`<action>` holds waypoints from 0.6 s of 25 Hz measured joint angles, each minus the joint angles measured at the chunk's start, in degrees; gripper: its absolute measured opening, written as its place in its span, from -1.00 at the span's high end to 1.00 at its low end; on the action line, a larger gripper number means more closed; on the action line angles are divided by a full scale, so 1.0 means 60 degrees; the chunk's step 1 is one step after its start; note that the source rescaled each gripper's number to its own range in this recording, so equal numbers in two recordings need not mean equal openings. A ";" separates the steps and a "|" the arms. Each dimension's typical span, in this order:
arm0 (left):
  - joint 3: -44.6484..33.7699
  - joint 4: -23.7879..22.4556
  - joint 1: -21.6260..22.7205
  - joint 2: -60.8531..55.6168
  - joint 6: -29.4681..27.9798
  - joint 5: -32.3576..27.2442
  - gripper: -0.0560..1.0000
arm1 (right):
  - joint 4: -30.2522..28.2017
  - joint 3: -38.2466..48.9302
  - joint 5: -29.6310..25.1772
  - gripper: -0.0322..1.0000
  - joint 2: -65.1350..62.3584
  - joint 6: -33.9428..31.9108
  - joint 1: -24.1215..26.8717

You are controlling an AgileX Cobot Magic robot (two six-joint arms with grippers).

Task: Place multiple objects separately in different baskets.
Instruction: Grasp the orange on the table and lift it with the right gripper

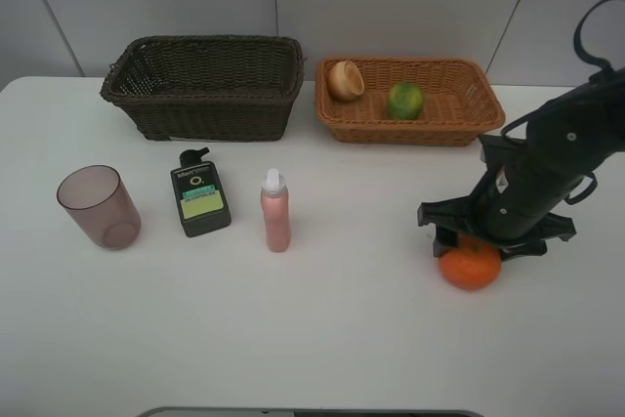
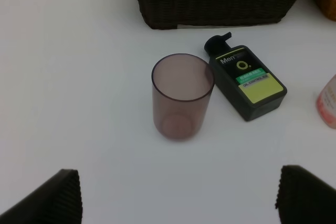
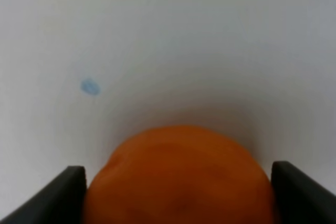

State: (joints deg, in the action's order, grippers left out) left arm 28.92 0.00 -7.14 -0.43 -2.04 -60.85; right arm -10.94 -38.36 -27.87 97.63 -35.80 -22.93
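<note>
The orange [image 1: 470,267] sits on the white table [image 1: 322,339] at the front right, well apart from both baskets. It's round, so it has no real long axis. The right end effector [image 1: 473,244] is down over it, spread wide, with the fingers [image 3: 55,195] hugging the orange's sides. I can't tell if they're actually squeezing.

The left end effector [image 2: 176,198] is also wide, with nothing between its tips.

The flat black bottle [image 1: 200,200] lies on its back, with its long axis running front to back and its pump pointing at the dark brown basket [image 1: 205,85]. The label reads "Men" with an "O" logo; the smaller print is too tiny to read.

The mauve cup [image 1: 98,207] stands mouth-up to its left. The pink bottle [image 1: 275,212] is to its right, white cap pointing up.

The tan basket [image 1: 410,126] holds a peach-like fruit [image 1: 345,80] and a green fruit [image 1: 404,100].
</note>
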 joint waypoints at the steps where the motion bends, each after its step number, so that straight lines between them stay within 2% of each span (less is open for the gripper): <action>1: 0.0000 0.0000 0.0000 0.0000 0.0000 0.0000 -0.92 | 0.0000 0.0000 0.0000 -0.29 0.0000 0.0000 0.0000; 10: 0.0000 0.0000 0.0000 0.0000 0.0000 0.0000 -0.92 | 0.0008 -0.0060 0.0080 -0.29 0.0000 0.0000 0.0000; 15: 0.0000 0.0000 0.0000 0.0000 0.0000 0.0000 -0.92 | 0.0008 -0.0973 -0.1189 -0.29 0.0000 0.0248 0.0000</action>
State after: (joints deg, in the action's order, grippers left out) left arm 28.92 0.00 -7.14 -0.43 -2.04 -60.85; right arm -10.89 -44.20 -35.00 97.63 -34.31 -22.93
